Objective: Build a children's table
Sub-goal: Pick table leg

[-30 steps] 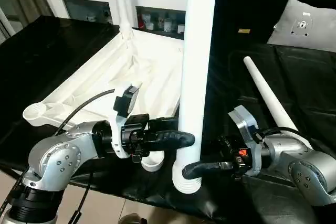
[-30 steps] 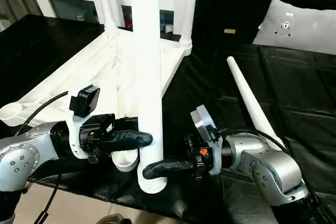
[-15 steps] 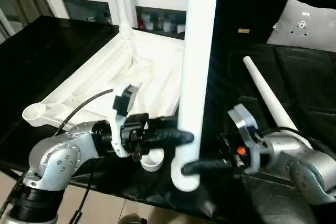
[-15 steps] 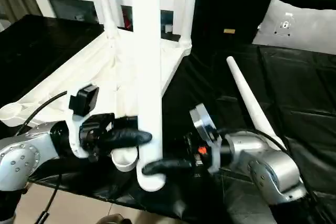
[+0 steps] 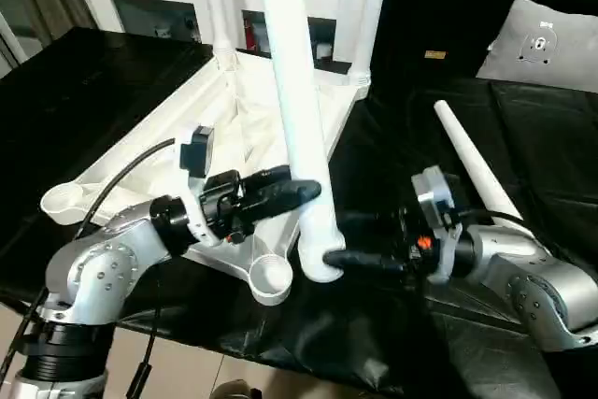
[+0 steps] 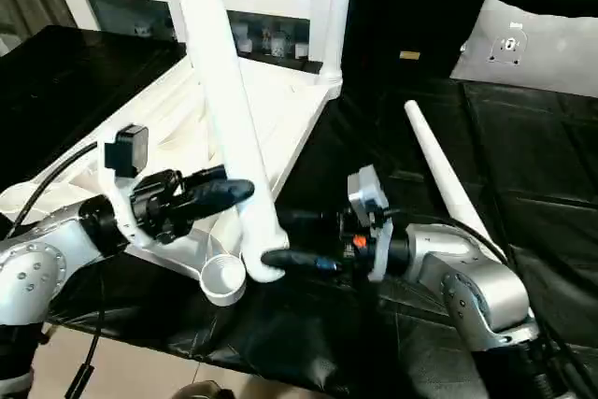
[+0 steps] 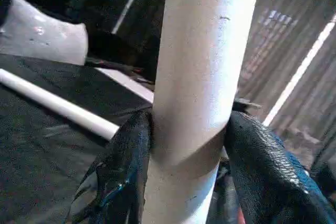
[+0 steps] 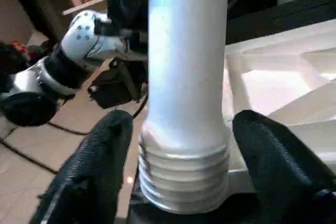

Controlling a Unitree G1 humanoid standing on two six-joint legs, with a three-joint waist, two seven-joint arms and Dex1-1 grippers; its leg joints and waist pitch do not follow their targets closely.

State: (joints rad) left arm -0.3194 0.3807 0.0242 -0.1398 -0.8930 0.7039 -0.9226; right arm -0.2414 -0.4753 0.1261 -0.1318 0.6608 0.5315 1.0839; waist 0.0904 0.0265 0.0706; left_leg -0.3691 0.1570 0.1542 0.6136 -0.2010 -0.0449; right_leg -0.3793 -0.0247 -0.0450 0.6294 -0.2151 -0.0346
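The left claw — the right (image 5: 329, 258) open — grasps one leg (image 5: 295, 109), tilting its threaded end toward the near corner socket (image 5: 272, 278) for insertion.

Both arms (image 5: 103, 263) raised — left fingers (image 7: 128, 161) clamped inward, right open.

We list: white table top (image 5: 234, 128), white legs (image 5: 297, 119), black cloth (image 5: 84, 91), black fingers (image 5: 280, 195), silver forearms (image 5: 103, 268), grey pad (image 5: 547, 44)
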